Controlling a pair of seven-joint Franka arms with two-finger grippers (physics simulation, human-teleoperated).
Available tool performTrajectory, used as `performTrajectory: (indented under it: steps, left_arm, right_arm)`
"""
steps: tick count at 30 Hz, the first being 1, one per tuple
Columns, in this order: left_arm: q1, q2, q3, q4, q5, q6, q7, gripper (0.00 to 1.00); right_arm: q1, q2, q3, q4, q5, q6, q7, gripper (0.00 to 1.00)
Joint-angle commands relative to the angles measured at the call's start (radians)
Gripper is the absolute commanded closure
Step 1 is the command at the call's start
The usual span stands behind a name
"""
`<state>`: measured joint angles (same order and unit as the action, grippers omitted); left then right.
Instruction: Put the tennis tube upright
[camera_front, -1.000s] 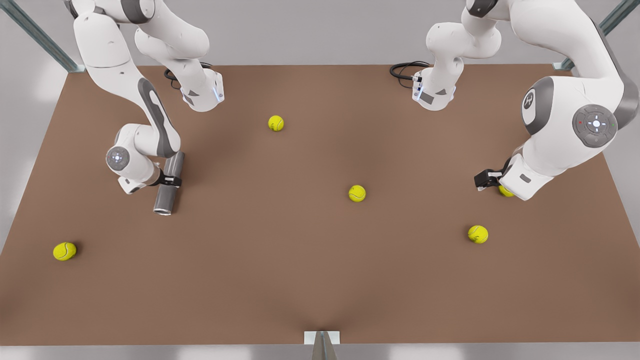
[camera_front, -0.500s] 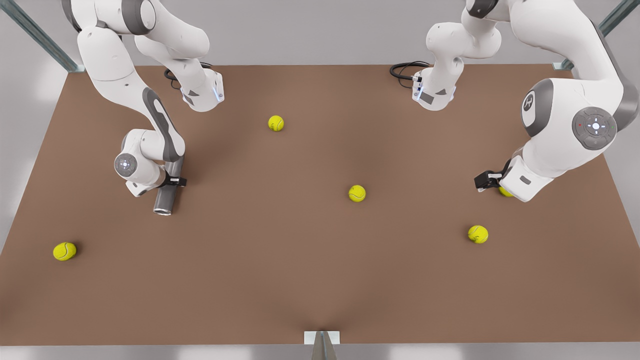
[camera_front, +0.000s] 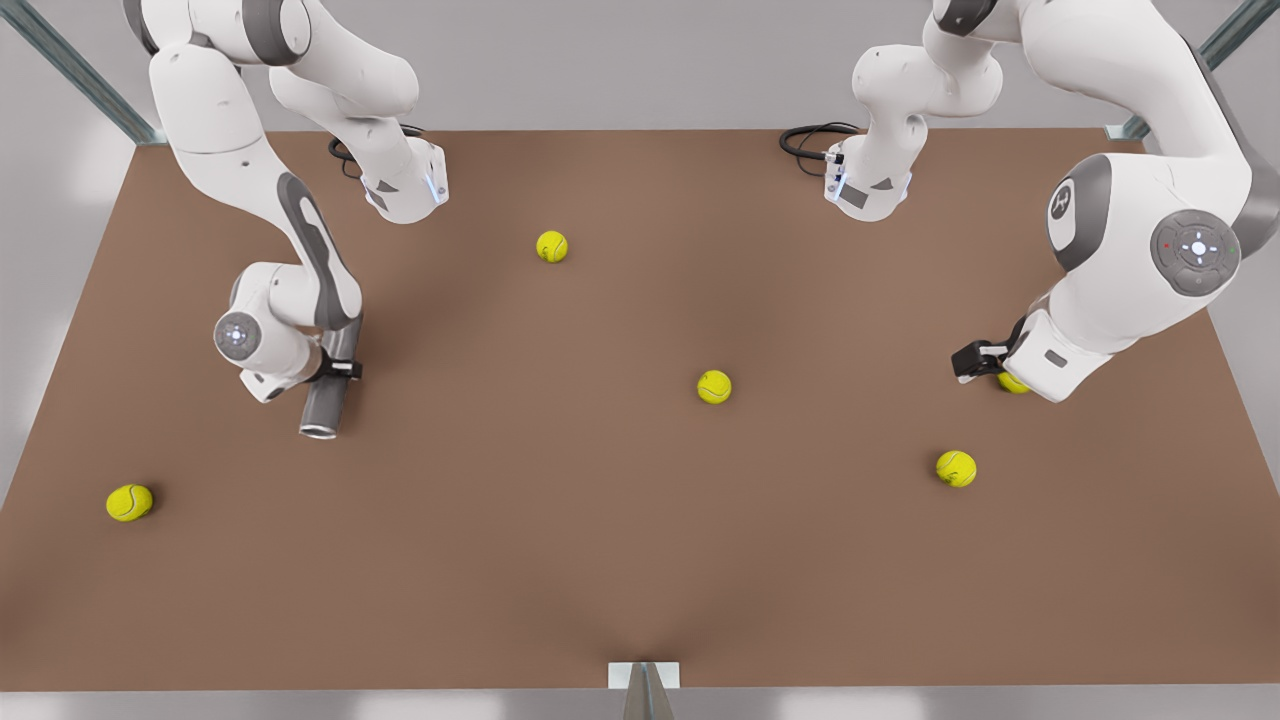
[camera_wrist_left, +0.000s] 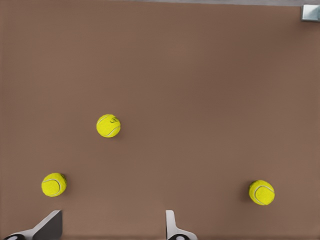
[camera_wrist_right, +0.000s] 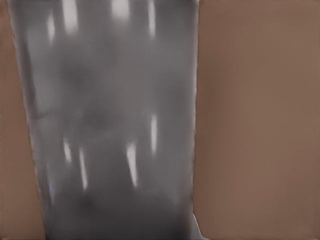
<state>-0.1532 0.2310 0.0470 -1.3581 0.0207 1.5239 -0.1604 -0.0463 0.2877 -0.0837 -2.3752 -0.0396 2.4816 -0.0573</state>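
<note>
Front view puts the tennis tube (camera_front: 327, 395) near the worktop's (camera_front: 640, 560) left edge, tilted with its open rim toward the near edge. The right gripper (camera_front: 338, 368) clamps its jaws across the tube's middle, likely so a wrist turn can stand it up. The left gripper (camera_front: 985, 360) waits near the right edge, jaws wide apart, over scattered tennis balls (camera_wrist_left: 108, 125).

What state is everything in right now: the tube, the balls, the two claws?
tennis tube: not upright, open end towards the front camera, clamped.
right gripper: shut on the tube.
left gripper: open, holding nothing, next to a ball.
tennis balls: five loose on the table; one is partly hidden by the left arm.
</note>
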Motion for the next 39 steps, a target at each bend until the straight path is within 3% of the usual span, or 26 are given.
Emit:
performTrajectory:
  steps: [1,4,11,15,19,28,39]
  left_arm:
    - [0.000,-0.001,-0.001,0.001,-0.002,-0.004,-0.018,0.00]
    - [0.000,-0.004,-0.003,0.001,-0.002,-0.004,-0.030,0.00]
    - [-0.002,-0.005,-0.006,0.001,0.007,-0.005,-0.031,0.00]
    - [-0.002,-0.009,-0.004,0.002,-0.001,-0.005,-0.039,0.00]
    - [0.000,0.002,0.001,0.022,-0.001,-0.007,-0.050,0.00]
    - [-0.002,0.025,-0.004,0.020,-0.002,-0.001,-0.080,0.00]
    - [-0.002,0.033,-0.004,0.020,-0.002,0.001,-0.082,0.00]
  right_arm:
    - [0.005,-0.019,0.001,0.057,-0.008,-0.128,-0.102,0.29]
    - [0.013,-0.019,0.015,0.215,-0.016,-0.216,-0.237,0.29]
    - [0.290,0.045,0.018,0.482,-0.023,-0.219,-0.410,0.29]
    - [0.327,0.243,0.024,0.784,-0.074,-0.219,-0.915,0.29]
    - [0.350,0.295,0.050,0.892,-0.120,-0.210,-1.184,0.29]
    - [0.559,0.484,0.067,1.130,-0.126,-0.194,-1.231,0.29]
    - [0.672,0.593,0.119,1.136,0.032,-0.136,-0.952,0.29]
